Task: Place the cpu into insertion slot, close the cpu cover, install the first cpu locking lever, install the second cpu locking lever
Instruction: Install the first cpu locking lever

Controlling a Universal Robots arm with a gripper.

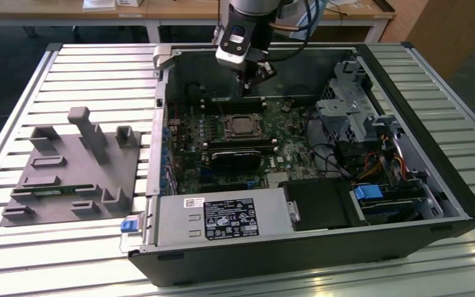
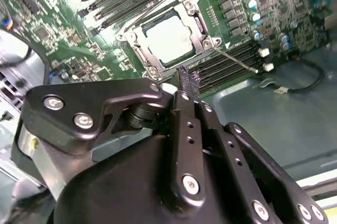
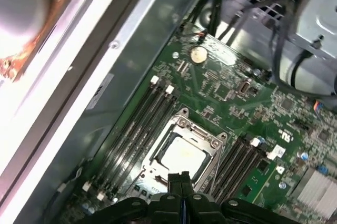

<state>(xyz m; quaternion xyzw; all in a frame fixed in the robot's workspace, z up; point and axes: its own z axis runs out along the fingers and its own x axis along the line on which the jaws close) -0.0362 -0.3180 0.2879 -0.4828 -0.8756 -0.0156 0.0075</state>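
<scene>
— Where's the cpu (image 1: pixel 239 125) right now?

— Down in its socket, lying flat, about the middle of the motherboard (image 1: pixel 283 133) inside the open computer case (image 1: pixel 303 257). Its dull metal top faces up.

— And the cpu cover (image 2: pixel 199 21)?

— Lying flat over it, going by the second wrist view. The silvery frame sits around the chip, and the chip shows through the square window.

— The levers?

— One thin lever (image 2: pixel 238 59) runs out from a corner of the socket and sticks up by the memory slots (image 2: pixel 221 65) beside it. It's not hooked down.

— What about the gripper (image 1: pixel 247 83)?

— It hangs over the board, beyond the socket as the exterior view sees it, near the case's back wall and apart from the chip. In both wrist views its fingertips (image 3: pixel 175 179) are pressed together with just a thin seam between them, and nothing is pinched there.

— Anything else around?

— A black block (image 1: pixel 237 159) sits on the board just on the nearer side of the socket. Outside the case, toward the exterior view's left, a grey fixture (image 1: pixel 72 167) with upright posts rests on the slatted table (image 1: pixel 23 247).
</scene>
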